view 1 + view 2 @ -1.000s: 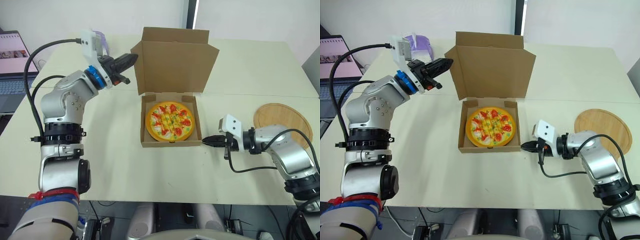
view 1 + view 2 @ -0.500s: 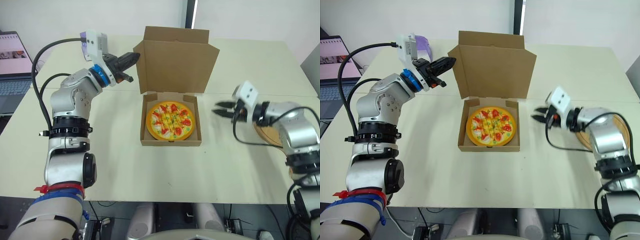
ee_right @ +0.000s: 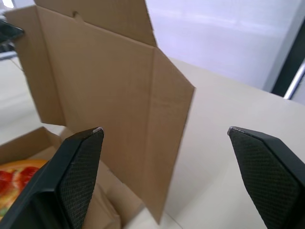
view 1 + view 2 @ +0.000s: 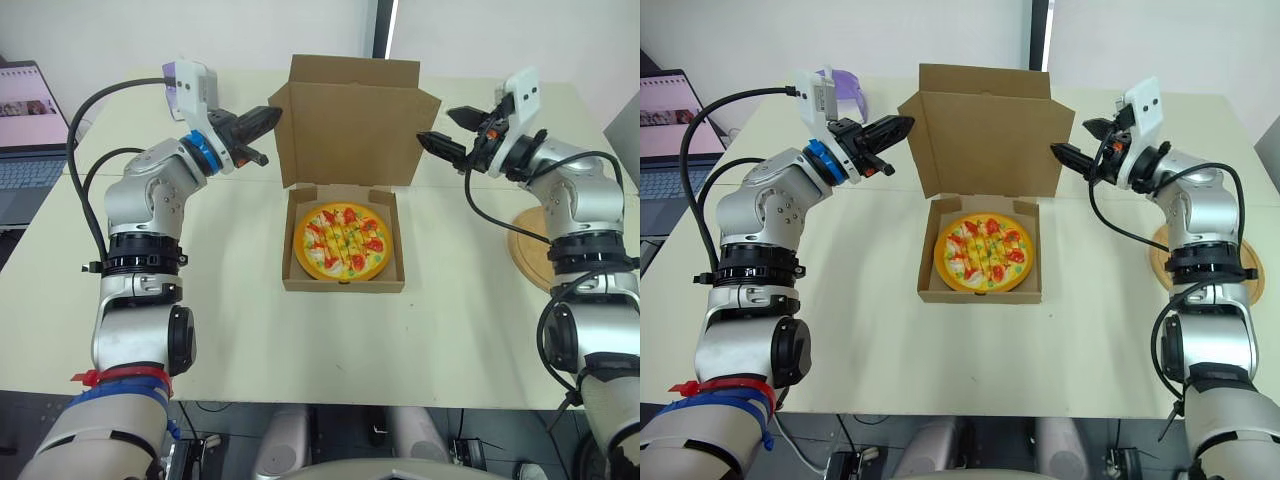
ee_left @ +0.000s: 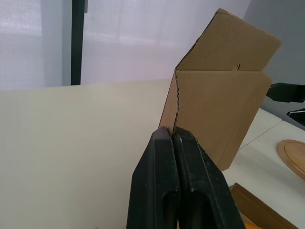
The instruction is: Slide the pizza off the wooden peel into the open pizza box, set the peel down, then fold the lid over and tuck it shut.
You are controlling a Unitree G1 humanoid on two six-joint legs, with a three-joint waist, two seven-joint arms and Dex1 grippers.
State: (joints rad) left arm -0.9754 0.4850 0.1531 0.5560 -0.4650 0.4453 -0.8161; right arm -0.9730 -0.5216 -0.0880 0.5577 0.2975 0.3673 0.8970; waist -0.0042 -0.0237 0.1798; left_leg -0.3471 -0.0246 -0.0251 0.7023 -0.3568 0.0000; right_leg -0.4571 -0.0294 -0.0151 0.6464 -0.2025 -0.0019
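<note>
Centrally, pizza box [image 4: 350, 130] on cream table [image 4: 230, 300]

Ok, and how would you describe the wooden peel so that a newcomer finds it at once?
Start from the cream table and find the open pizza box. To the robot's right of the box lies the wooden peel: a flat, round, pale-wood board, bare on top, while the box is square cardboard.
</note>
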